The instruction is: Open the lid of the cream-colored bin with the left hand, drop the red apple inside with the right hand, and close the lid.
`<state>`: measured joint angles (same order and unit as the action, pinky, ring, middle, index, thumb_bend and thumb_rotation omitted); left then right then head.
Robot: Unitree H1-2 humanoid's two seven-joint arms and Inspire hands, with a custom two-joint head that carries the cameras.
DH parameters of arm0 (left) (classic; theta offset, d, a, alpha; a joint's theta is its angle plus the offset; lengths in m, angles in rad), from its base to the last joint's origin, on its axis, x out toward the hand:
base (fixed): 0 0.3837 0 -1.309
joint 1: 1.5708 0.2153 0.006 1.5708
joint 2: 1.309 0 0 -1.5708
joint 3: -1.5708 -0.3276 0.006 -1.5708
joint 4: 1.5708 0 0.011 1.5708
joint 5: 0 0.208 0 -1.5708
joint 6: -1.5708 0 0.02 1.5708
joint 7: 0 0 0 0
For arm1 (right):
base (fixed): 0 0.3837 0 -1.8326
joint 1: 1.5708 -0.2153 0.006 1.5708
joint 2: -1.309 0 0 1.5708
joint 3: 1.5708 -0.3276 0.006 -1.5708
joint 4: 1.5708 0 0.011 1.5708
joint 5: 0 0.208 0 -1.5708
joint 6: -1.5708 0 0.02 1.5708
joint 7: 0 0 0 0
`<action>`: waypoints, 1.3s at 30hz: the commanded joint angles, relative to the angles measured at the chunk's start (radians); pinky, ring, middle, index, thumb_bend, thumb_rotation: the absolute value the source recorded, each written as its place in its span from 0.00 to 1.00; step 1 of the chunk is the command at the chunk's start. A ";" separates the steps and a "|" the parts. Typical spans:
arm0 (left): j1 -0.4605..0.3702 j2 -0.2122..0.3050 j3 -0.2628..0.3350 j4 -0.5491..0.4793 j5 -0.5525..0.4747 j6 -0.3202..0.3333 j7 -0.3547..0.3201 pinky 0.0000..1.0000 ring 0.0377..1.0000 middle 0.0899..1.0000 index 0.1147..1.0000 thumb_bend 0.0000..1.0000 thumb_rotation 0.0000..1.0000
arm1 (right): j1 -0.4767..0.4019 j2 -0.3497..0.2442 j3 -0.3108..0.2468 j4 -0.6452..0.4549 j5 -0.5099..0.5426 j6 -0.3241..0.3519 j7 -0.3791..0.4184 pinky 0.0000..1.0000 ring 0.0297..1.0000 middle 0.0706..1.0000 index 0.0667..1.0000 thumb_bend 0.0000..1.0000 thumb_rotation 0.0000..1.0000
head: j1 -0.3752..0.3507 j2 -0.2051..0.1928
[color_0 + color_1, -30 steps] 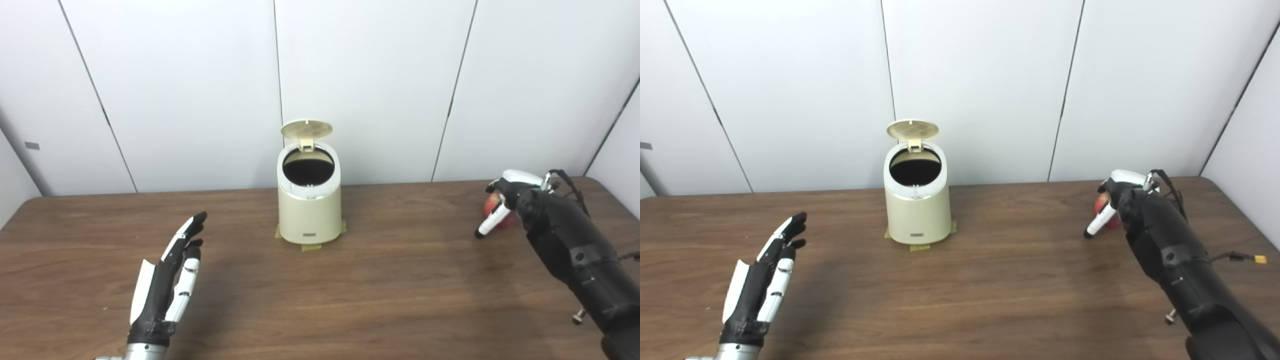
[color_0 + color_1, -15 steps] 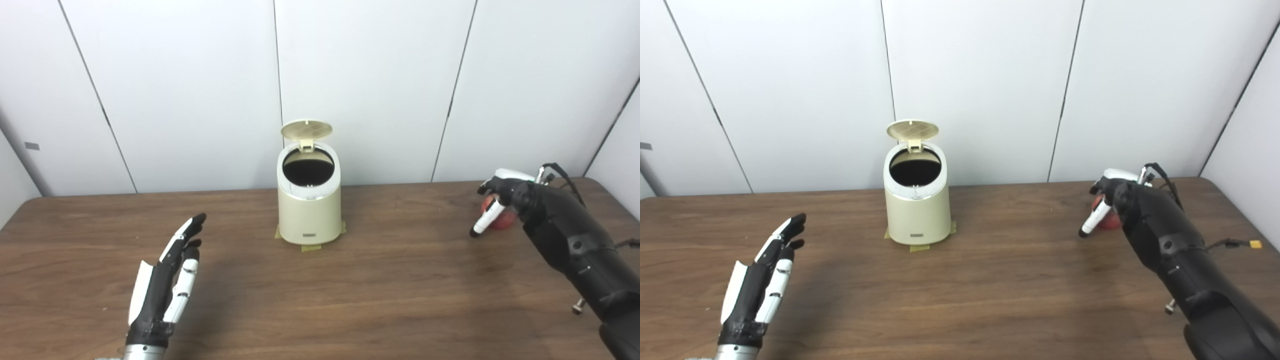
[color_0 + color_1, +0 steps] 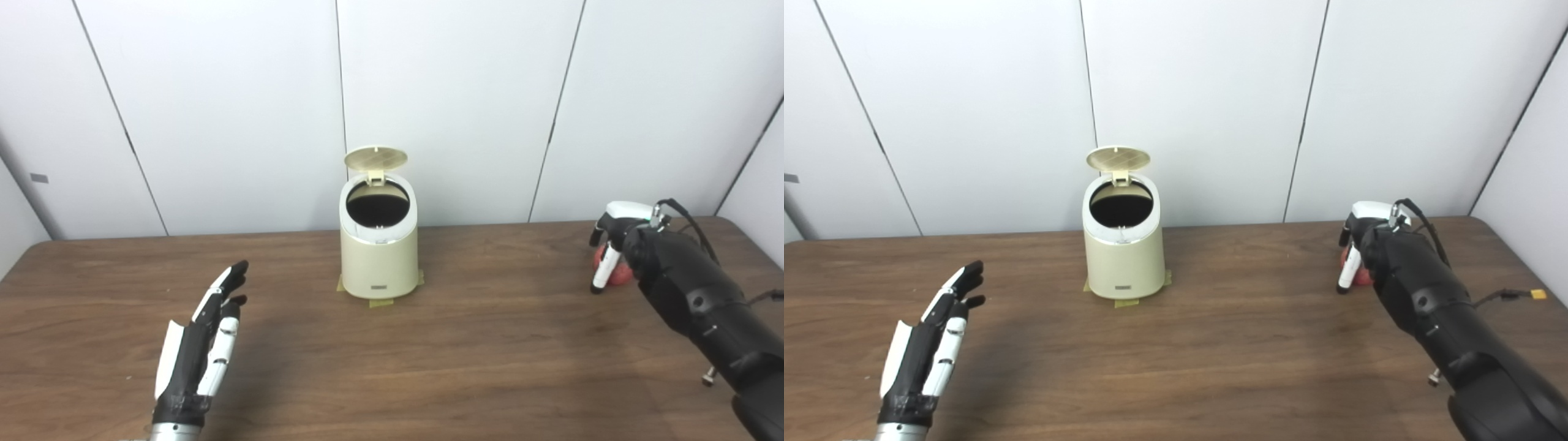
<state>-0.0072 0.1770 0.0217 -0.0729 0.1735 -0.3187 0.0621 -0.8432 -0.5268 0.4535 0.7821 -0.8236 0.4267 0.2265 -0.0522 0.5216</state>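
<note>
The cream-colored bin (image 3: pixel 378 257) stands at the middle of the wooden table (image 3: pixel 490 355), its round lid (image 3: pixel 375 158) tipped up on the rear hinge and the dark mouth wide open. Strips of yellowish tape (image 3: pixel 381 302) show at its base, apparently holding it to the tabletop.

Over on the far right, the red apple (image 3: pixel 618 272) sits on the table, mostly hidden behind the right hand (image 3: pixel 615 245). That hand arches over the fruit from above, one white finger (image 3: pixel 603 269) pointing down in front of it with the tip close to the wood. Whether the fingers actually press on the apple, the pictures do not show; the grasp looks to be forming rather than finished.

The left hand (image 3: pixel 202 349) hovers low at the near left, palm turned sideways, fingers stretched out straight and close to one another, holding nothing, well apart from the bin.

Now the apple: round, smooth and glossy-skinned, so likely slippery under hard plastic fingertips, and firm enough to take a snug wrap. The best hold would be around its widest part, fingers on one side, thumb opposite. It should feel moderately weighty for its size, and it could roll away if nudged off-centre.

The bin looks like light, rigid matte plastic, a rounded cylinder with a paler ring around the opening.
</note>
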 commanded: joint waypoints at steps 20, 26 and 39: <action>0.005 -0.022 0.016 0.008 0.009 -0.014 0.007 0.77 0.88 0.92 0.90 0.22 0.97 | -0.007 -0.044 -0.029 -0.302 0.007 -0.028 -0.013 0.21 0.29 0.38 0.46 0.53 0.00 | -0.004 -0.002; -0.003 -0.019 0.011 0.024 0.010 -0.031 0.004 0.79 0.88 0.92 0.90 0.22 0.96 | 0.033 -0.054 -0.022 -0.676 -0.033 -0.028 0.118 0.19 0.26 0.41 0.45 0.53 0.00 | -0.005 -0.003; -0.014 -0.044 0.004 0.051 0.035 -0.031 0.026 0.81 0.89 0.90 0.89 0.23 0.95 | 0.037 0.103 -0.061 -1.062 0.026 -0.150 0.218 0.42 0.47 0.51 0.41 0.52 0.00 | 0.014 -0.019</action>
<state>-0.0167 0.1572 0.0374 -0.0606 0.1938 -0.3189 0.0728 -0.7552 -0.4191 0.4150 -0.2546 -0.8011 0.3177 0.4754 -0.0368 0.5016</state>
